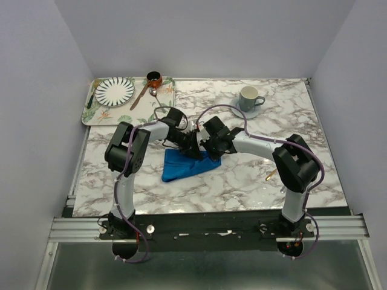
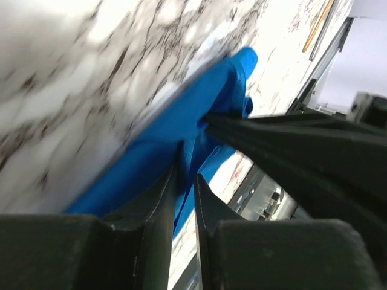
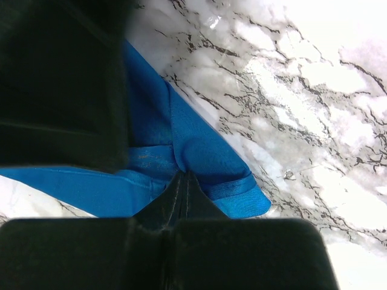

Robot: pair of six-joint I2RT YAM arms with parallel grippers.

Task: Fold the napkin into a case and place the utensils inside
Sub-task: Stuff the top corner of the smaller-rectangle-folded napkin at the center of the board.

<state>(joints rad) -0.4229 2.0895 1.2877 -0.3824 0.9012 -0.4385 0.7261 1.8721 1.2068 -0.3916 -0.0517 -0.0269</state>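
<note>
Grey-veined marble covers the counter (image 1: 254,181), which is boxed in by plain pale walls. Near its middle lies the napkin (image 1: 181,166), a bright blue cloth doubled over itself into an uneven slanted shape, and both arms reach in over its far edge.

The left gripper (image 2: 184,175) has its jaws only a slit apart, with a fold of the blue cloth running up into the slit. I cannot tell whether they press on it. The right gripper (image 3: 184,178) is closed tight, its tips meeting on a small ridge of the napkin near a hemmed corner.

Far to the left of the napkin sits a floral tray (image 1: 112,116) carrying a striped plate (image 1: 114,91), a brown cup (image 1: 154,78) and a brown-handled spoon (image 1: 142,95). Far to the right of the napkin, a grey mug (image 1: 248,96) stands on a saucer (image 1: 239,109). Well to the napkin's right, a gold-coloured utensil (image 1: 270,176) lies on the marble, partly hidden by the right arm.
</note>
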